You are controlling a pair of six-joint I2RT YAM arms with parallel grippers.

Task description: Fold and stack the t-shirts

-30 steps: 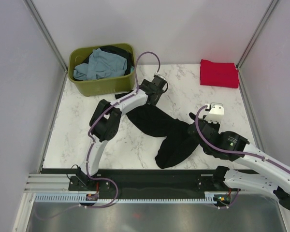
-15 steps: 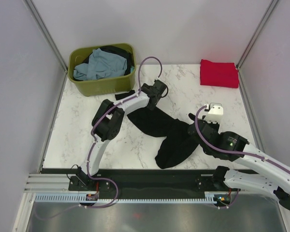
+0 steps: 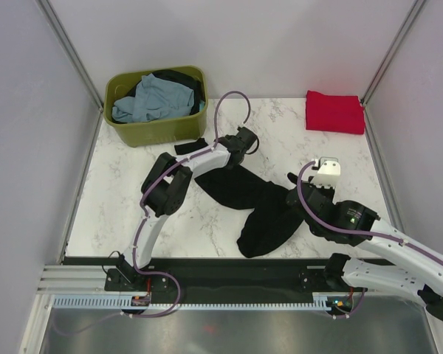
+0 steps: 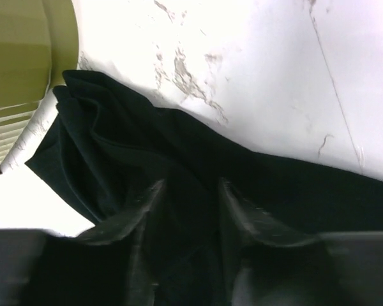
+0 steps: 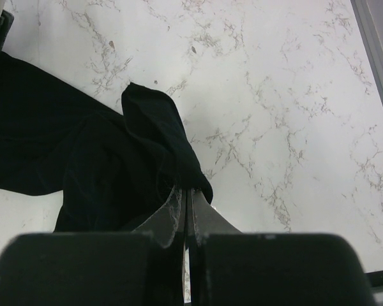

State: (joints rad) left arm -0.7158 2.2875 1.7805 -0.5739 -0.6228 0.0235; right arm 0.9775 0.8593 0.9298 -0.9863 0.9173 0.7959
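A large black t-shirt (image 3: 255, 203) lies crumpled in the middle of the marble table. My left gripper (image 3: 244, 141) is down on its far end. In the left wrist view the fingers (image 4: 135, 213) stand apart, open, with a fold of the black t-shirt (image 4: 191, 153) between them. My right gripper (image 3: 295, 190) is at the shirt's right side. Its jaws (image 5: 188, 190) are shut on the edge of the black t-shirt (image 5: 147, 146). A folded red t-shirt (image 3: 334, 112) lies at the far right corner.
An olive-green tub (image 3: 159, 129) stands at the far left, holding a pale blue-grey shirt (image 3: 151, 102) and a dark one (image 3: 183, 78). Its wall (image 4: 25, 57) shows close beside the left gripper. Grey side walls enclose the table.
My left gripper has slid a little toward the near side at the far end of the black shirt, and its jaws have narrowed. The right arm has not moved.
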